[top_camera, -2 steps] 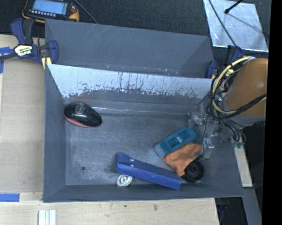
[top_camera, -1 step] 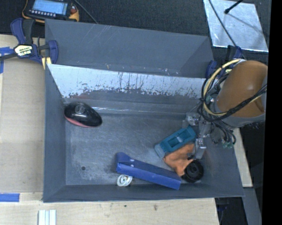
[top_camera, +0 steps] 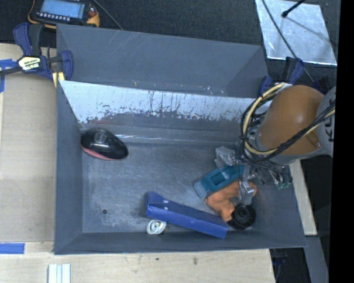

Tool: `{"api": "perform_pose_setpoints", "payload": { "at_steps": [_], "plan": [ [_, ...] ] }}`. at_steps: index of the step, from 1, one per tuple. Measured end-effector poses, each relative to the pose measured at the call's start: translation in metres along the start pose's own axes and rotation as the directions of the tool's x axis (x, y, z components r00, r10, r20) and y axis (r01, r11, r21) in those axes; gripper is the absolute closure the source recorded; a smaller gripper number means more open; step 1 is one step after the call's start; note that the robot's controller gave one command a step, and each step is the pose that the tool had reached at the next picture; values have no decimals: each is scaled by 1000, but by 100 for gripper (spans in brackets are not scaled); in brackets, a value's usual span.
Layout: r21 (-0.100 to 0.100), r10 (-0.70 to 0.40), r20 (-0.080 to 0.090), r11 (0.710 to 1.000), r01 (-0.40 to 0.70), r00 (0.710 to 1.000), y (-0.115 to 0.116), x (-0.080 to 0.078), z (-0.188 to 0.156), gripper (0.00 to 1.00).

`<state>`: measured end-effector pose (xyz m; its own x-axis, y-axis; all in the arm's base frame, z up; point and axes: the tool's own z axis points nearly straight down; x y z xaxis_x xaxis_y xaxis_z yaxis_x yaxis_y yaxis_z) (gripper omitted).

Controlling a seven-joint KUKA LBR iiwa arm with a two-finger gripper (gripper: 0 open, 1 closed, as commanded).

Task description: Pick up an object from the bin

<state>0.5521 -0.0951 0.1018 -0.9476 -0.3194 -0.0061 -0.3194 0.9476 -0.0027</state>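
My gripper (top_camera: 246, 191) is low in the bin's right part, under the arm's wrist. It sits right against an orange lumpy thing (top_camera: 220, 199) and a teal blue block (top_camera: 213, 180) just to its left. A black round piece (top_camera: 243, 217) lies directly below it, touching the orange thing. A long dark blue bar (top_camera: 185, 217) stretches from the orange thing toward the bin's front middle. Whether anything is held is hidden by the wrist.
A black oval thing with a red underside (top_camera: 103, 145) rests at the back left of the floor. A small white ring (top_camera: 155, 227) lies by the front wall under the blue bar's left end. The arm's dome and cables hang over the right wall.
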Motion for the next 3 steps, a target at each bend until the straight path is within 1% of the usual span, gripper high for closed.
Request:
{"api": "perform_pose_setpoints", "payload": {
  "at_steps": [1,3],
  "plan": [
    [0,193,-7,981,-193,981,19,-70,31,100],
    [0,191,-7,982,-191,982,19,-70,31,100]
  ]
}}
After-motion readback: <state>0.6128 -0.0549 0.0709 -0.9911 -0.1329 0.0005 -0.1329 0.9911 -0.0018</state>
